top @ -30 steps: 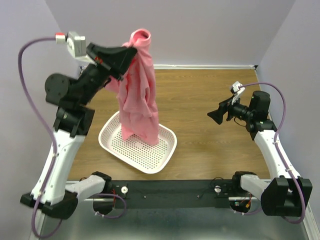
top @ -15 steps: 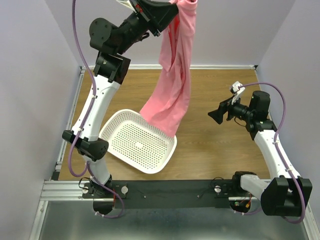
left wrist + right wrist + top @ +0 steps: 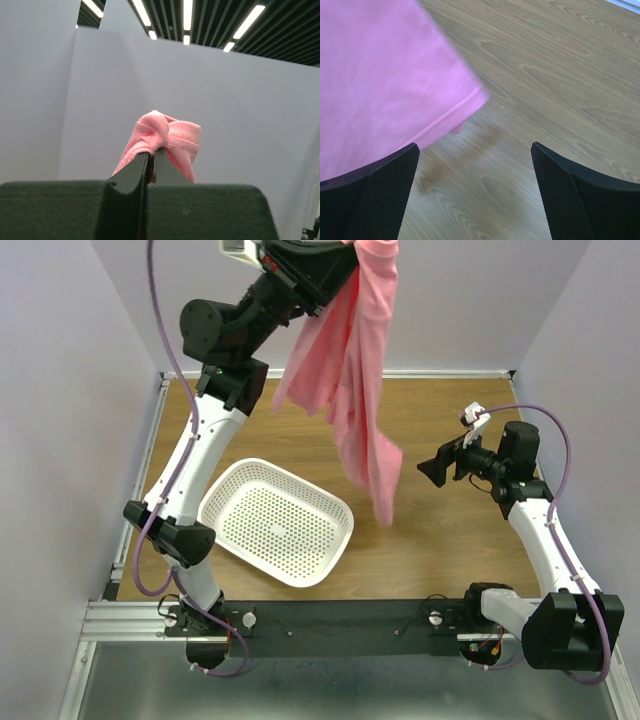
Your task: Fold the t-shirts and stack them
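Note:
A salmon-pink t-shirt (image 3: 358, 370) hangs high above the wooden table, held at its ribbed collar (image 3: 162, 131). My left gripper (image 3: 345, 250) is shut on that collar near the top edge of the top view; in the left wrist view the left gripper (image 3: 149, 157) pinches the cloth between closed jaws. The shirt's lower end (image 3: 383, 502) swings free to the right of the basket. My right gripper (image 3: 428, 472) stands open at the right, just beside the hanging hem. The right wrist view shows pink cloth (image 3: 380, 75) at upper left, nothing between the fingers (image 3: 385, 190).
A white perforated basket (image 3: 275, 520) sits on the table at the left centre, with nothing in it. Bare wooden tabletop (image 3: 440, 540) lies to its right. Pale walls close in the back and both sides. A black rail (image 3: 340, 625) runs along the near edge.
The left arm has lifted the shirt up out of the basket and carried it right. The shirt's lower end has swung clear of the basket toward the right gripper. The right arm has stayed still.

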### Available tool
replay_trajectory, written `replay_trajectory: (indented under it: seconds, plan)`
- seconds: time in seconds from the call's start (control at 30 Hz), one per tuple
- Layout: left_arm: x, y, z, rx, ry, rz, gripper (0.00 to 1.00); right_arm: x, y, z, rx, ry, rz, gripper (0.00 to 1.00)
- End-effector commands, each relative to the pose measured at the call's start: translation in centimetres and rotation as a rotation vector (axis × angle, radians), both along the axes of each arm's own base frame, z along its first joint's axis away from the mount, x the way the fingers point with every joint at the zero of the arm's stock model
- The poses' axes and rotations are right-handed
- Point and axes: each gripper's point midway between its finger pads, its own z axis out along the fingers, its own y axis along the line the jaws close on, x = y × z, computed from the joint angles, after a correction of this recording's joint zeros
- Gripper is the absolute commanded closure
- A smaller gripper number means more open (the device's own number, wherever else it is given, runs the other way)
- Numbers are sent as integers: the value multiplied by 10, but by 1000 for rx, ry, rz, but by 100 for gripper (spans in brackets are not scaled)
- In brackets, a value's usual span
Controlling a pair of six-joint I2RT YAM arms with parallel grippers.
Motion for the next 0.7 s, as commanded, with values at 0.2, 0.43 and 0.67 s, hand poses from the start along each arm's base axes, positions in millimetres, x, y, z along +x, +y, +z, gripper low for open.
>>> replay_trajectory:
  seconds: [0.2,0.43,0.67]
  plan:
    - [49,-48,-146,266,255,-15,100,5,-6,9,-30,-28,-30,0]
    - [68,-63,-255,528,409,37,100,6,-7,9,-33,-28,-33,0]
    - [79,-54,-355,849,528,278,63,6,-8,5,-38,-19,-36,0]
